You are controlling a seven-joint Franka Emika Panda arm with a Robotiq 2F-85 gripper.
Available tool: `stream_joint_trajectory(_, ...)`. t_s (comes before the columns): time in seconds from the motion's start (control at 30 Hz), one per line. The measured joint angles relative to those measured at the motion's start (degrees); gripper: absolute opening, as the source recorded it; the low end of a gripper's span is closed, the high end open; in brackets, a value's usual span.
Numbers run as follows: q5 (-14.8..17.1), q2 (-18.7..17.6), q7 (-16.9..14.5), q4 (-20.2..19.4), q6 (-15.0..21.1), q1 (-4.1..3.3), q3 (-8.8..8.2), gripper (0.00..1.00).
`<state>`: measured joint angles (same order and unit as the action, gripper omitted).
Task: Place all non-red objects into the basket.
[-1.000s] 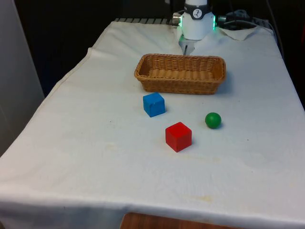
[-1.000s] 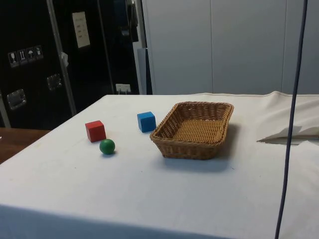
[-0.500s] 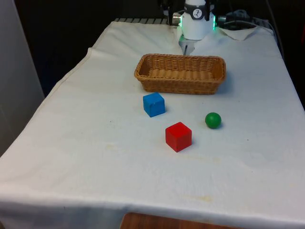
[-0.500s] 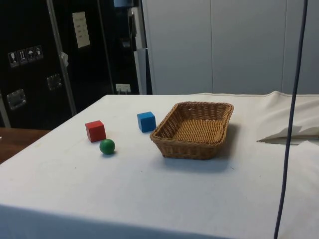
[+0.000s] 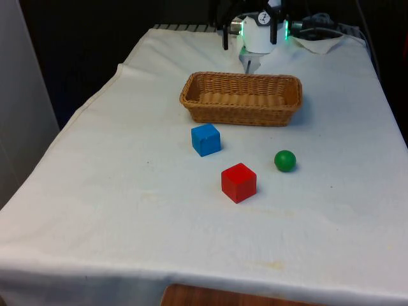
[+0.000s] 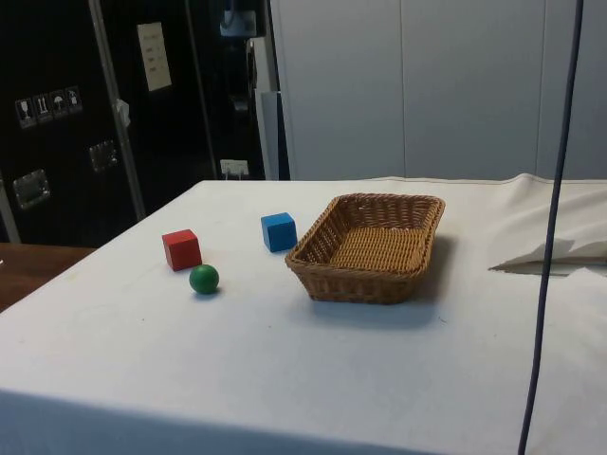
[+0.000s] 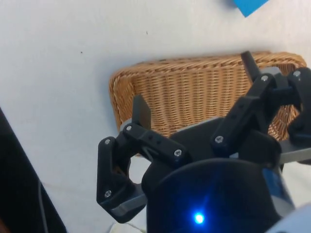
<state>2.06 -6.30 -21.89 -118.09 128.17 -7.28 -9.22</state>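
White cloth covers the surface (image 5: pixel 127 210) where the blue cube (image 5: pixel 206 139), green ball (image 5: pixel 285 160) and red cube (image 5: pixel 238 182) lie short of the empty wicker basket (image 5: pixel 241 97); the pincer (image 7: pixel 194 87), fingers spread, has newly lowered high above it and might grab the red cube mistakenly.

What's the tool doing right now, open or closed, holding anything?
Tool: open and holding nothing, up above the wicker basket.
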Motion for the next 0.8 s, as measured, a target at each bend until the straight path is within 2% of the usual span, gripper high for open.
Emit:
stream_joint_trajectory(0.3, 0.06, -2.46, -3.38, 0.23, 1.60, 0.06, -0.46, 1.00)
stream_joint_trajectory(0.5, 0.23, -5.61, -6.59, 1.66, 2.64, 0.34, -0.97, 1.00)
stream_joint_trajectory(0.8, 0.57, -8.19, -10.08, 2.06, 4.41, 0.69, -1.60, 1.00)
